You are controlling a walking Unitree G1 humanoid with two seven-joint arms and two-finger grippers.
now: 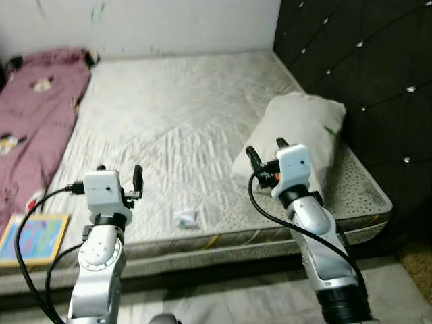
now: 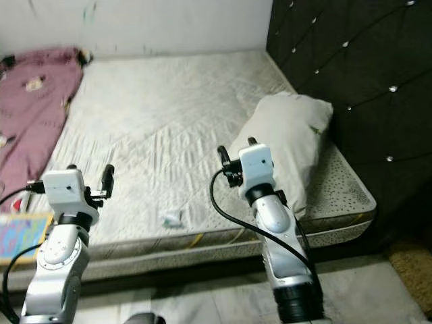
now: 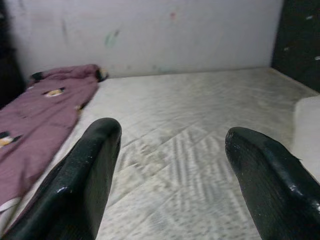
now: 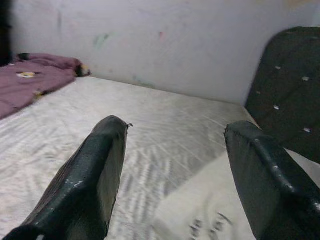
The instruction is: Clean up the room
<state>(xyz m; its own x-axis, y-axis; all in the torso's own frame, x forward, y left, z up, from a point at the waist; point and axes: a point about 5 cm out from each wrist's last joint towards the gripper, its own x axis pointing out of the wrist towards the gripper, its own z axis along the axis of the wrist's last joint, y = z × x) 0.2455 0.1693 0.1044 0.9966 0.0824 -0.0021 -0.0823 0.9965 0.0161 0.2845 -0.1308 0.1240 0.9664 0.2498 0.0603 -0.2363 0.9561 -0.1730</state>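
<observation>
We stand at the side of a bare mattress (image 1: 169,128), and we use it as our landmark. A pale pillow (image 1: 297,135) lies on its right side, against the dark tufted headboard (image 1: 364,81). A purple blanket (image 1: 34,128) is spread along the mattress's left side, up to the white wall (image 1: 148,23). A small crumpled white scrap (image 1: 185,218) sits on the mattress near its front edge, between our two arms. A colourful book (image 1: 32,237) lies at the mattress's front left corner. Our left pincer (image 1: 119,177) hovers over the front edge, its fingers (image 3: 85,185) spread apart and holding nothing. Our right pincer (image 1: 266,154) hangs just in front of the pillow, also released, its fingers (image 4: 95,175) wide and bare.
</observation>
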